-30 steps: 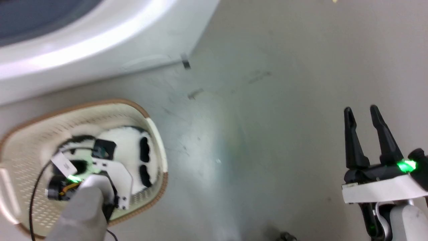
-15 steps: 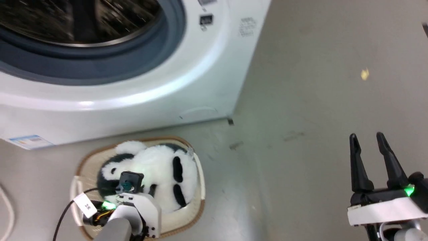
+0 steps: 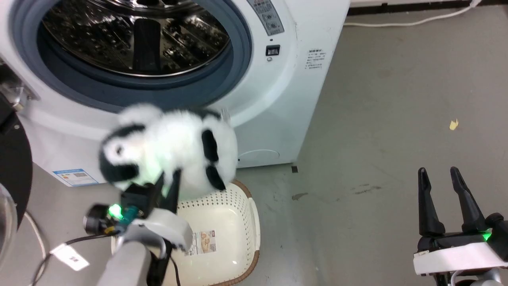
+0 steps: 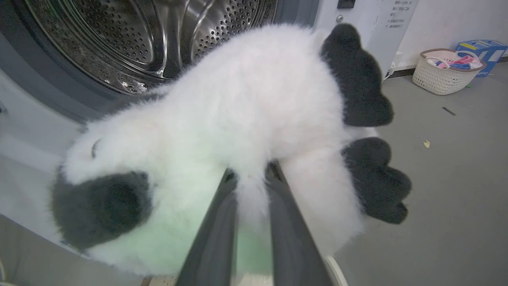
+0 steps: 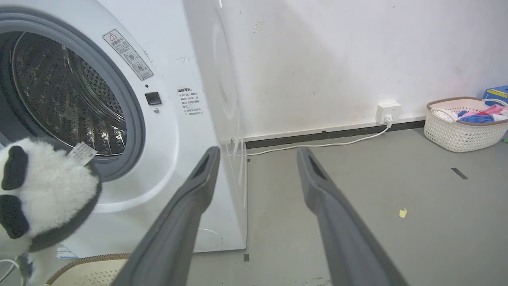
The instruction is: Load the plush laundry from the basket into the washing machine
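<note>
plush laundry (image 4: 246,99) pinched btwn L jaws

The plush laundry (image 3: 170,147), down in the basket (image 3: 254,216) 1 second ago, now hangs clear above it, pinched by the left gripper (image 3: 170,175), before the washing machine (image 3: 278,99); the head camera has tilted up.

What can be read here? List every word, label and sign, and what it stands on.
Nothing is legible.
Warning sticker on the washing machine: red triangle sign, text too small.
Front label and blue label on it: too small.
Sticker in the basket: blurred.
Tag on the plush laundry: unreadable.
</note>
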Motion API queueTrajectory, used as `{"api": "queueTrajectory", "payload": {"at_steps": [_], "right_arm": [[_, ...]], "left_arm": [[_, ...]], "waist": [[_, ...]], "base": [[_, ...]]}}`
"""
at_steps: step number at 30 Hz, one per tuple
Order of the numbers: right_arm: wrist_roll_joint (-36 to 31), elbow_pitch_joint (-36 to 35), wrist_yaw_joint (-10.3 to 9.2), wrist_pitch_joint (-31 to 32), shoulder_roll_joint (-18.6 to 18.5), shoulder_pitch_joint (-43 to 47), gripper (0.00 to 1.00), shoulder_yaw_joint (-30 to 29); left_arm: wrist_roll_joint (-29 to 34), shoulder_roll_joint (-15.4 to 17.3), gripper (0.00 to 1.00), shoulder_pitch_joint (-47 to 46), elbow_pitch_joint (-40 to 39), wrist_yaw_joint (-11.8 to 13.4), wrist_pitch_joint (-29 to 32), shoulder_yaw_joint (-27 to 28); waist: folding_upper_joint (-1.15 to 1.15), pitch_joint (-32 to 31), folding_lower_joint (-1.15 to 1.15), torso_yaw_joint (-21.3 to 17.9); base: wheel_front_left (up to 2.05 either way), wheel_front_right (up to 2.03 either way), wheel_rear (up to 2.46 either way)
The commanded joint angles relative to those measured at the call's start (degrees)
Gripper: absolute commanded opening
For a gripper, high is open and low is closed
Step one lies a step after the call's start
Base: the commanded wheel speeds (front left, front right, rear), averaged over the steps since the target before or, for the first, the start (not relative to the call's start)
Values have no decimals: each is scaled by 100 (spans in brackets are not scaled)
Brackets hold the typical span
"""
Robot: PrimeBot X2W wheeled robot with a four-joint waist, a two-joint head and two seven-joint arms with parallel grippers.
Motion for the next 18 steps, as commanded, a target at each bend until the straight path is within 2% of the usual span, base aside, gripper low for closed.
{"api": "queueTrajectory", "payload": {"at_steps": [1, 5, 9, 18], "right_arm": [[13, -29, -5, -25, -3, 48, 100, -4], [46, -62, -5, -25, -3, -22, 100, 19], [100, -86, -5, -25, -3, -154, 100, 78], [436, -125, -5, -25, -3, -603, 100, 229]], "left_arm": [[43, 29, 0, 39, -226, 32, -75, 66], [136, 107, 0, -58, -938, 67, -75, 294], [70, 257, 0, -436, -1225, 84, -42, 521], [44, 959, 0, -2090, -1426, 1, 742, 887]], "waist": [[0, 55, 1, -35], [0, 273, 1, -146], [0, 625, 1, -316], [0, 1721, 1, -816]], "base": [[0, 0, 0], [0, 0, 0], [0, 0, 0], [0, 0, 0]]}}
